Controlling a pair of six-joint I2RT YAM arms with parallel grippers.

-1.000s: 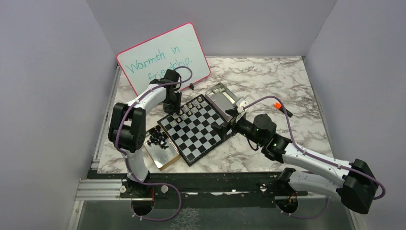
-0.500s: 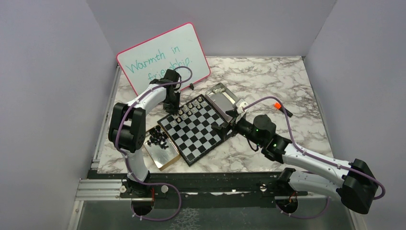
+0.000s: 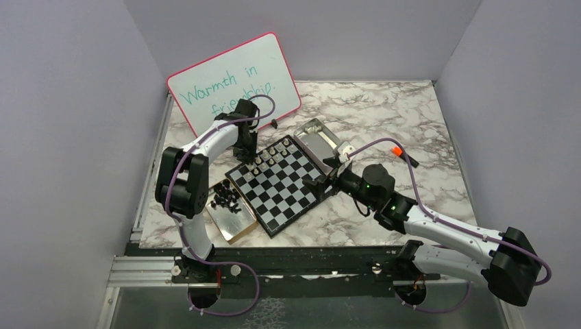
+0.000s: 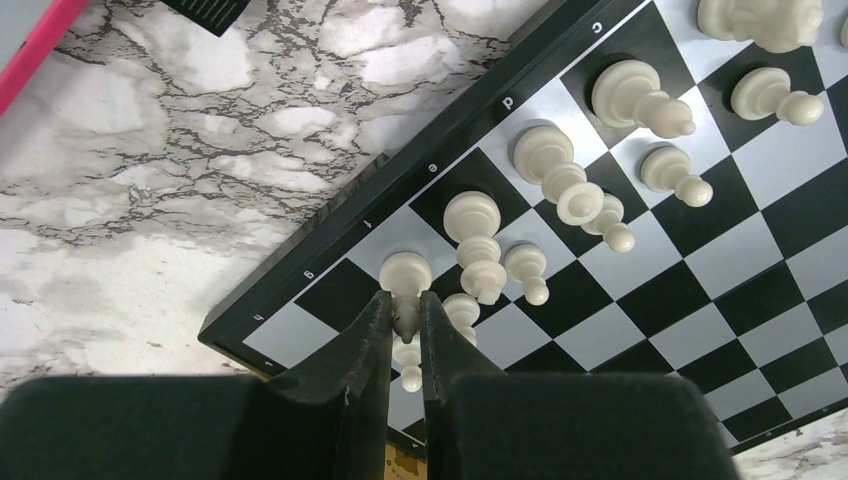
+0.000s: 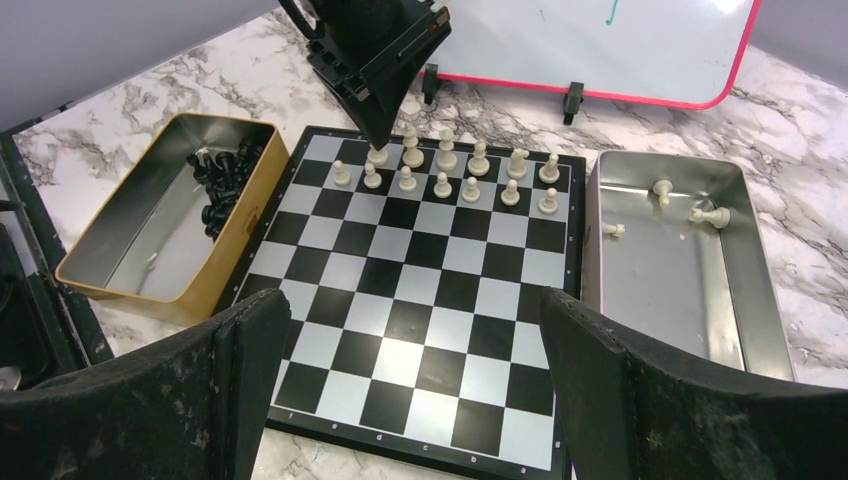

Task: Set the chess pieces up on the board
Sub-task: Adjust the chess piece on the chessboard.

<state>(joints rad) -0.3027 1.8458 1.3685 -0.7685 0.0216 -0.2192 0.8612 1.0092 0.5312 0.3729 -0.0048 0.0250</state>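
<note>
Beyond left finger of right gripper (image 5: 415,340) – gold tin (image 5: 150,235), black pieces (image 5: 222,185) heaped at far end. Left gripper (image 4: 405,322): fingers almost closed, pinching top of 1 cream-white piece (image 4: 405,270), upright at edge row of board (image 5: 420,300). Other white pieces (image 4: 560,175) stand in 2 rows, beside and right of those fingers. Right gripper: fingers spread wide, nothing held, hanging above board's near edge. Beyond its right finger – silver tin (image 5: 660,290), 3 loose white pieces (image 5: 708,213) inside.
</note>
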